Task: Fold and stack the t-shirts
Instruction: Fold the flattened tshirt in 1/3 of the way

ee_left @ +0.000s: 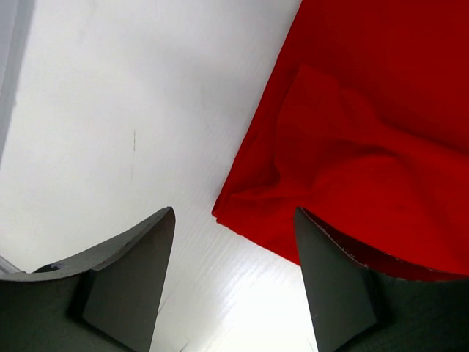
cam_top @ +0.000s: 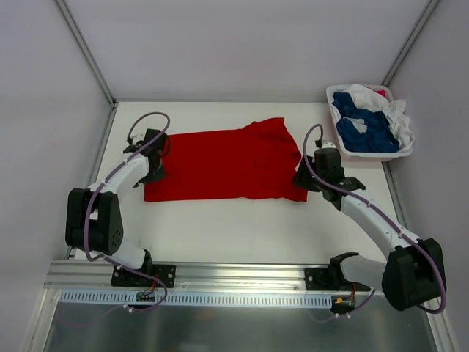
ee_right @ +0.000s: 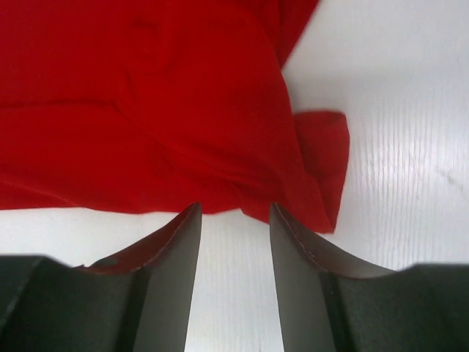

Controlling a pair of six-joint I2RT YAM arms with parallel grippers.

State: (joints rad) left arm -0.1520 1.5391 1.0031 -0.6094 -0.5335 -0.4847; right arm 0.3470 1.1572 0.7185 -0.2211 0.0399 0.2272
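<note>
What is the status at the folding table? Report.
Both jaws open, empty, one at each end. Red t-shirt spread on table. Basket of blue and white shirts at far right, apart.

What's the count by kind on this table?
Red shirt: 1
Basket: 1
Arms: 2 (left arm, right arm)
Blue cloth and white cloth in the basket: heaped together, pieces can't be counted
Total: 4, plus the uncounted heap

T-shirt (cam_top: 220, 165) mid-table (cam_top: 242, 227), basket (cam_top: 374, 156) back right
</note>
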